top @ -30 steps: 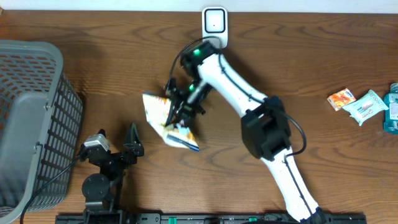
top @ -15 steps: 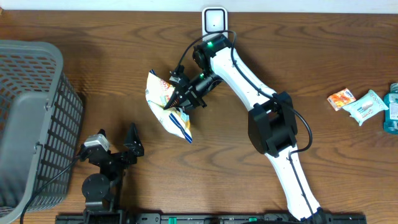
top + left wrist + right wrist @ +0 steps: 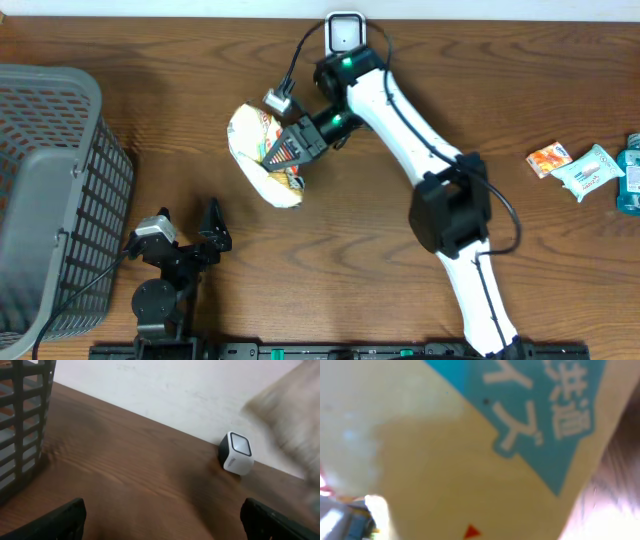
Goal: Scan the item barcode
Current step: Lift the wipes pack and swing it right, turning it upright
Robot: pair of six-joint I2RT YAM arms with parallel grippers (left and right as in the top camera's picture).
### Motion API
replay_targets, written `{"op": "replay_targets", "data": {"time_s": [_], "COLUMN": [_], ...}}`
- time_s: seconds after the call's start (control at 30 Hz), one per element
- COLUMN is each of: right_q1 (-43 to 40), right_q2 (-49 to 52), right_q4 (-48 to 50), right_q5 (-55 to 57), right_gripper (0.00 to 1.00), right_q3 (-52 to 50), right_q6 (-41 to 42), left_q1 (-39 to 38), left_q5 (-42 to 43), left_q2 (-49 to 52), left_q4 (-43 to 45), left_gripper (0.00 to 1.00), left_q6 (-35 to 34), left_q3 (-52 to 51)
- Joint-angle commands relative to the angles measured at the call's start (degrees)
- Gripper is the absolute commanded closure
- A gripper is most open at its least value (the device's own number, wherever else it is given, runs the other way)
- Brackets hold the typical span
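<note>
Wood table [image 3: 150,40] fills the overhead view. Grey slatted basket [image 3: 50,190] sits at the left edge, its wall also visible at far left of the left wrist view. White right arm [image 3: 400,130] reaches from the bottom edge up and left across the middle. Snack bag [image 3: 255,160], cream with colored print, is near table center-left, down-left of the scanner and well apart from the basket; can't tell if it touches the tabletop. Right gripper [image 3: 288,152] is clamped tight on the bag's right side, jaws nearly together with the bag pinched between them. Right wrist view is mostly bag surface: cream film, a blue panel with white characters and 1 small red triangle, fingers not visible there. Left gripper [image 3: 187,225] is held above the table beside the basket, jaws spread wide, nothing in them, 2 dark fingertips at the bottom corners of the left wrist view. White scanner [image 3: 345,33] stands at the back edge, center. At the far right lie an orange packet [image 3: 549,158], a white pouch [image 3: 590,172] touching it, and a teal bottle [image 3: 630,175] cut off by the frame edge.
</note>
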Motion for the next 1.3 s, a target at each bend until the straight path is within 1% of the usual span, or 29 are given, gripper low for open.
{"op": "replay_targets", "data": {"time_s": [0.0,0.1,0.3,0.43,0.57,0.7,0.77,0.87,0.9,1.0,1.1,1.27], "right_q1": [-0.3,-0.3,-0.4,-1.2,-3.5,-7.0,-9.4,-12.0,-12.8,-14.5,-15.0,-13.7], "right_q2": [-10.2,-16.5,-30.3,-37.8,-41.7,-43.9,-44.3,-44.2,-44.2,-44.2,-44.2,-44.2], "right_q4": [0.0,0.0,0.0,0.0,0.0,0.0,0.0,0.0,0.0,0.0,0.0,0.0], "right_q5": [-1.8,2.7,17.0,24.8,27.3,24.5,18.0,10.2,7.4,1.3,-1.2,-1.9], "right_gripper": [0.99,0.99,0.99,0.99,0.99,0.99,0.99,0.99,0.99,0.99,0.99,0.99], "right_q3": [0.8,0.8,0.7,-0.2,-4.9,-14.7,-22.5,-32.1,-35.3,-42.6,-48.1,-52.2], "right_q6": [-14.1,-16.6,-16.2,-15.5,-14.8,-16.9,-22.1,-27.6,-28.6,-28.1,-28.0,-33.4], "left_q1": [0.2,0.2,0.2,0.2,0.2,0.2,0.2,0.2,0.2,0.2,0.2,0.2], "left_q5": [0.5,0.5,0.5,0.5,0.5,0.5,0.5,0.5,0.5,0.5,0.5,0.5], "left_q2": [-0.3,-0.3,-0.3,-0.3,-0.3,-0.3,-0.3,-0.3,-0.3,-0.3,-0.3,-0.3], "left_q4": [-1.6,-1.7,-1.6,-1.6,-1.6,-1.6,-1.6,-1.6,-1.6,-1.6,-1.6,-1.6], "left_gripper": [0.03,0.03,0.03,0.03,0.03,0.03,0.03,0.03,0.03,0.03,0.03,0.03], "left_q6": [0.1,0.1,0.1,0.1,0.1,0.1,0.1,0.1,0.1,0.1,0.1,0.1], "left_q3": [-1.1,-1.1,-1.1,-1.1,-1.1,-1.1,-1.1,-1.1,-1.1,-1.1,-1.1,-1.1]}}
